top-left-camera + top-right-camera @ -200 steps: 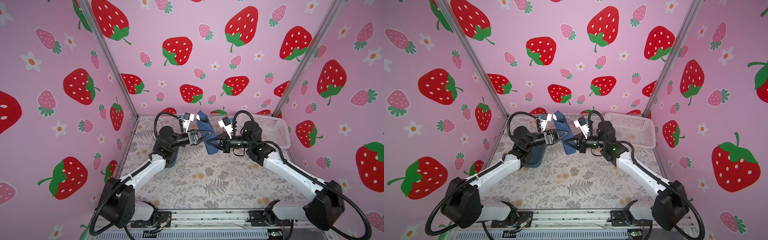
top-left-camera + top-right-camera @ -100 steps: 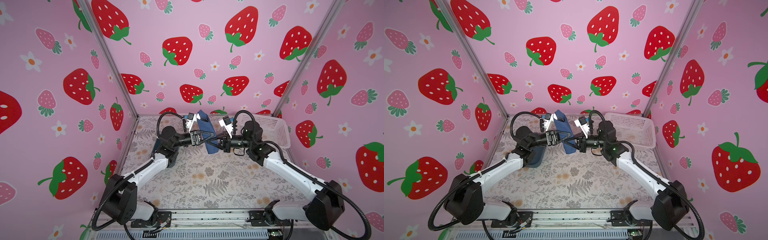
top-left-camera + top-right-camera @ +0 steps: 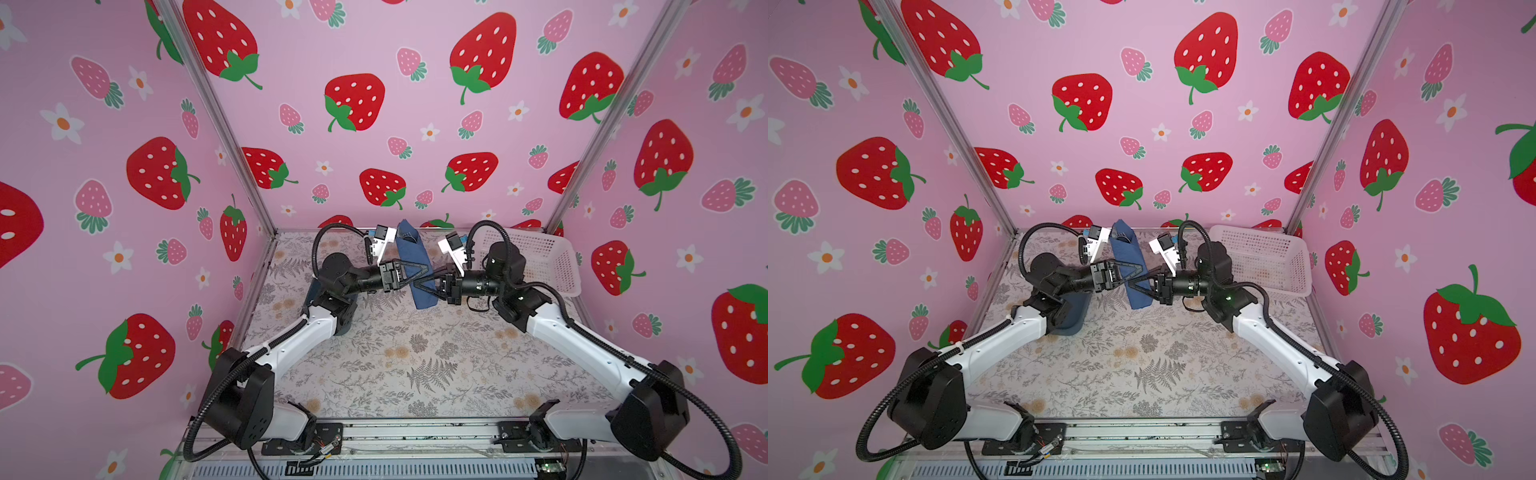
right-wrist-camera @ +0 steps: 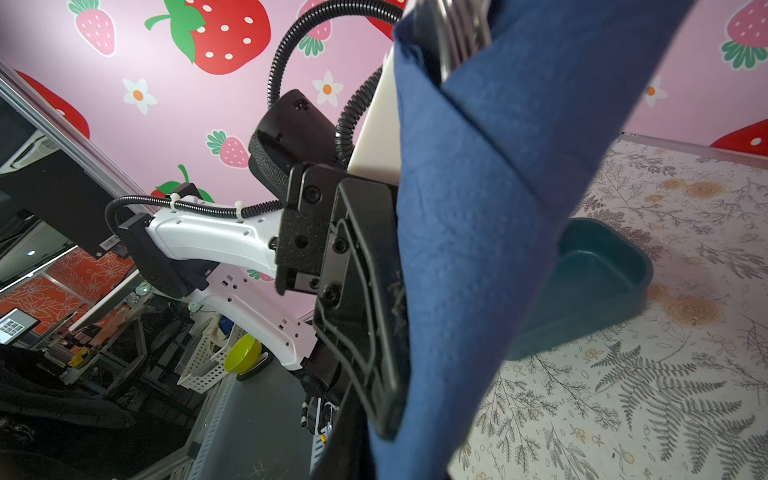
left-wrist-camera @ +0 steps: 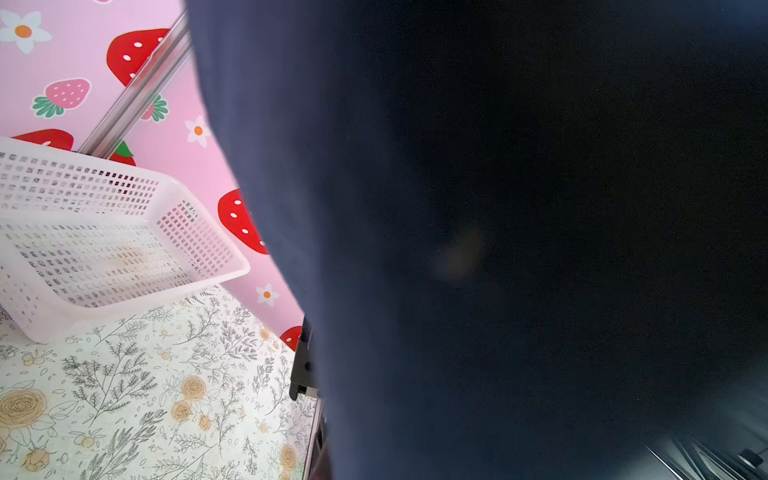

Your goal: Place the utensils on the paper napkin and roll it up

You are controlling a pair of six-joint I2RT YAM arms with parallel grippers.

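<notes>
My left pincer [image 3: 427, 267] stood wide open just beside the bundle a second ago. It has now closed in. In both top views its two black fingers meet in a point on the dark navy-blue paper napkin [image 3: 409, 254]. The napkin is rolled into a long tube and held tilted in the air above the floral-printed table [image 3: 415, 357].

My left wrist view is almost filled by that blue paper, so the jaws are hidden there. From the top views I judge them pinched on the roll at about its middle. My right pincer [image 3: 415, 286] is also narrowed to a point, gripping the same roll a little lower from the opposite side.

The slender, glossy pale-grey utensils [image 4: 459, 29] sit inside. My right wrist view shows their ends poking out of the roll's upper, open end.

So the paper napkin is now held at two places. I take it that the wrapping is largely done. The second grip should let me tighten the roll, or free my right pincer to take a new hold, without the tube springing open.

The white perforated plastic basket [image 3: 536, 253] and the dark teal oblong plastic tub [image 4: 602, 266] both stand apart from the roll.
</notes>
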